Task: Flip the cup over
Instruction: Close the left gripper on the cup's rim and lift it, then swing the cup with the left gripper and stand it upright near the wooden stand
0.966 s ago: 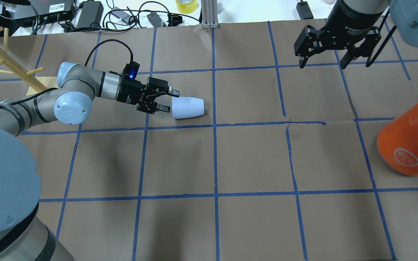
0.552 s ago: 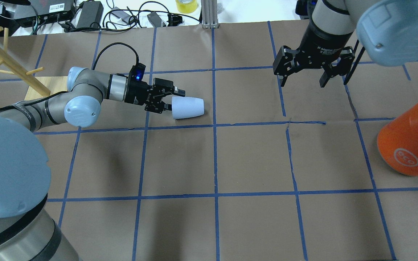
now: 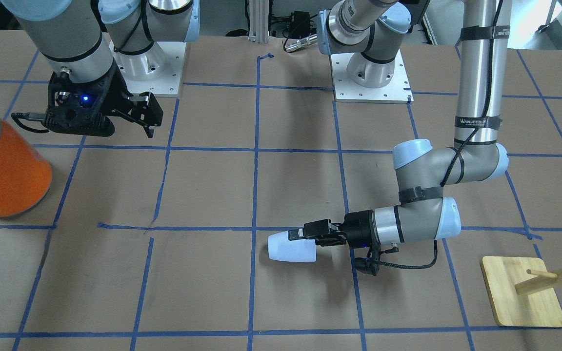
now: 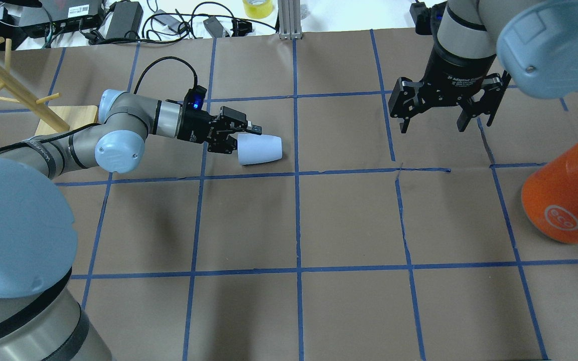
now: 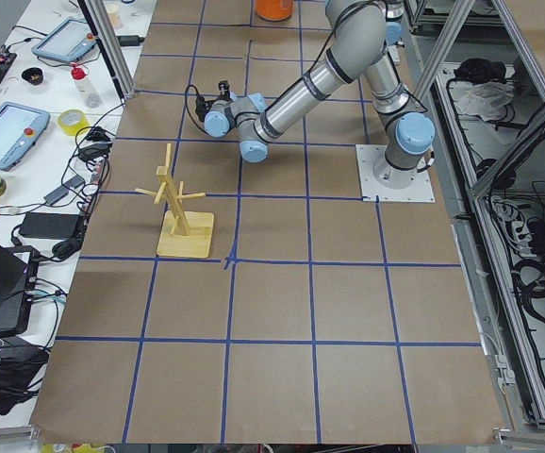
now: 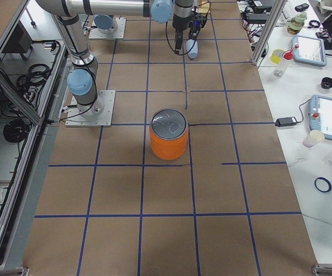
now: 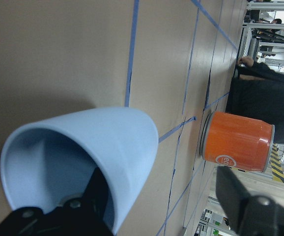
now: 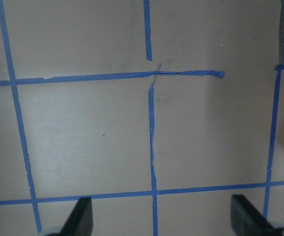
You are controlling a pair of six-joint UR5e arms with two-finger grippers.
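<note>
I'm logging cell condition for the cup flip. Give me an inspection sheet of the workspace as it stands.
Surface: brown paper table, blue tape grid, ragged at one crossing.
Job's things: cup on its side, mouth toward the left arm.
Clutter: orange can upright; wooden peg stand.
Grippers: left gripper open, one finger inside the cup's mouth, one outside; right gripper open, empty, above the table.
Cables: black cable looping from the left wrist.
Surroundings: power bricks and cords beyond the far edge; person in dark clothes.
</note>
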